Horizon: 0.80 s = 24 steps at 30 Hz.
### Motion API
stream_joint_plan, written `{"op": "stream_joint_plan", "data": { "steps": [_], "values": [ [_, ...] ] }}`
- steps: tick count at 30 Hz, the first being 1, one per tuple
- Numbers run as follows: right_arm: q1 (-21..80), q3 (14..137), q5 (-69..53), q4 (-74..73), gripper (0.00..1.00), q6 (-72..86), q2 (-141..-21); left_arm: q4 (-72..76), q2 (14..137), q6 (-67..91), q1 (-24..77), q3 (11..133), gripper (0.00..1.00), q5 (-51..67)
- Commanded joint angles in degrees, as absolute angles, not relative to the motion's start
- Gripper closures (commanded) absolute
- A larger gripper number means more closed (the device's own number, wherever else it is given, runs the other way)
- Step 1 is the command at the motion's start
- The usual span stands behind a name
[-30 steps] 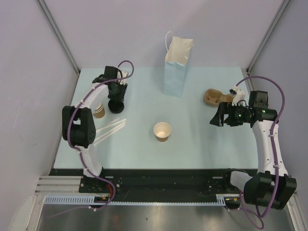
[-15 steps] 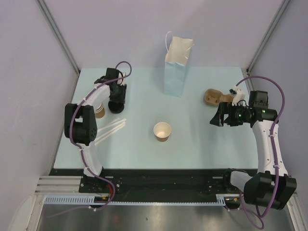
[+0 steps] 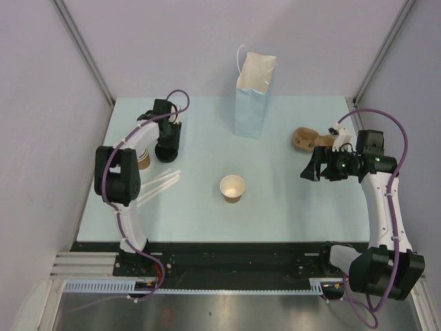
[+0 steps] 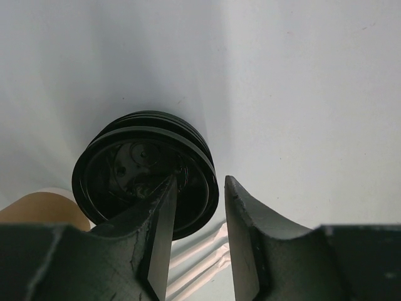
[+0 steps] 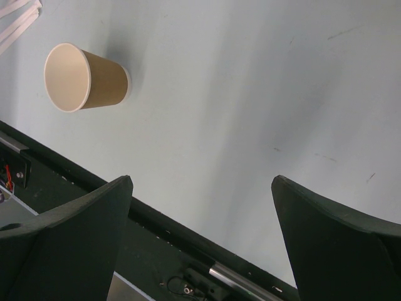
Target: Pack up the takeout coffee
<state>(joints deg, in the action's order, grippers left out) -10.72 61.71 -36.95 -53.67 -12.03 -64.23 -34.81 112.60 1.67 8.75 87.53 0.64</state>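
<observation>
Left gripper (image 4: pixel 200 183), jaws half spread, straddles the black lid's (image 4: pixel 135 166) rim directly below; the unlidded cup (image 3: pixel 232 187) stands well to its right.

We see a pale blue tabletop (image 3: pixel 289 200). At its far middle a light blue paper bag (image 3: pixel 249 110) stands upright, its top open and a thin handle looped above the left edge. On the far right lies a brown object (image 3: pixel 303 138); we cannot tell what it is. On the left stands a stack of tan cups (image 3: pixel 143 158), with a stack of black lids (image 4: pixel 144 172) just to its right. Nearer than both, white straws (image 3: pixel 162 185) lie flat, side by side.
</observation>
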Motion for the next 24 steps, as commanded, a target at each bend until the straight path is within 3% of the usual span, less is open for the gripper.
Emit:
{"op": "stream_joint_plan", "data": {
  "steps": [1,11,18,24],
  "values": [
    [-10.9,61.7,-37.8,-52.5,0.0,-11.9,-64.4,-34.0,113.6,2.9,9.0,88.7,0.6,0.1],
    [-11.0,61.7,-37.8,-52.5,0.0,-11.9,-64.6,-33.7,114.0,2.6,9.1,89.0,0.71,0.2],
    [-10.9,61.7,-37.7,-52.5,0.0,-12.0,-64.5,-34.0,112.9,2.1,9.3,89.2,0.93,0.1],
    [-10.9,61.7,-37.8,-52.6,0.01,-12.0,-64.2,-34.4,109.3,0.8,9.7,88.4,1.0,-2.1]
  ]
}}
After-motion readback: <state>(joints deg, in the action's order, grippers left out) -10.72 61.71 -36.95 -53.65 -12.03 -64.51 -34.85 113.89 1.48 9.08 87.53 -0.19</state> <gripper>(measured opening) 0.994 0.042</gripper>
